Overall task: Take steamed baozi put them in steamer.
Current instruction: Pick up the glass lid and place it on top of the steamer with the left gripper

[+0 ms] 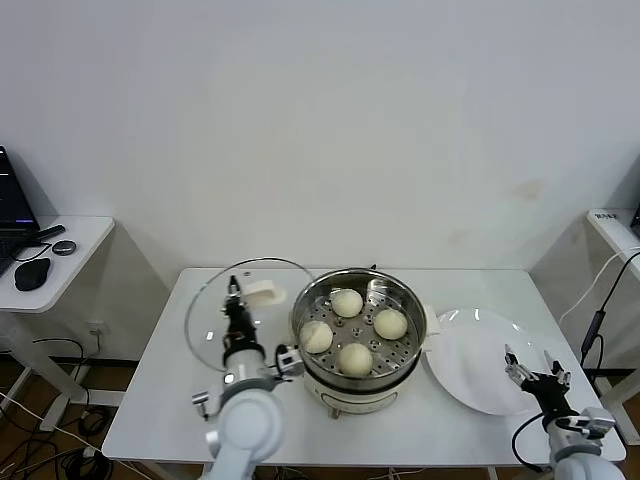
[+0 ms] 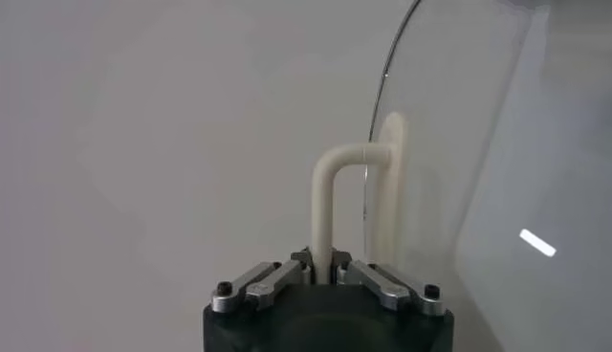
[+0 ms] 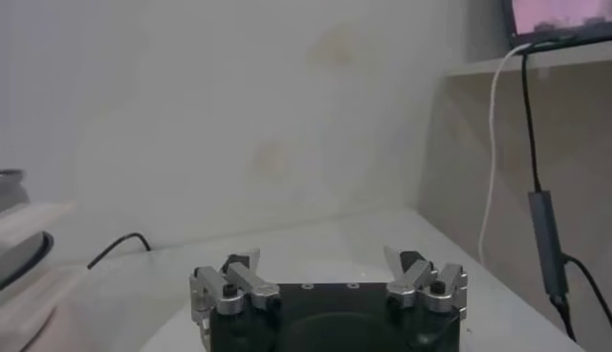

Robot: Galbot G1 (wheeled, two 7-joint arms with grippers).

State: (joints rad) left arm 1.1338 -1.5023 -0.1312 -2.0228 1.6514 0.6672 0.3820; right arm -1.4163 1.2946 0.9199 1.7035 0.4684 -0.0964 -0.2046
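Baozi in steamer, lid lifted.
Four pale round dough baozi (image 1: 347, 302) sit inside the shiny steel steamer (image 1: 400, 352) mid-bench; left claw (image 1: 236, 294) clamps the round glass lid's white handle (image 2: 337, 187); right claw (image 1: 533, 364) gapes over the flat white plate (image 1: 470, 365).

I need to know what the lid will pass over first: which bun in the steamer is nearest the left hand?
The baozi on the steamer's left side, closest to the glass lid.

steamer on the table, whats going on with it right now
All four pale cream-white round baozi sit on the perforated tray of the large shiny steel steamer. The left gripper is shut on the white handle of the round glass lid, holding it tilted beside the steamer. The right gripper hangs open over the flat white plate, which has no buns on it.
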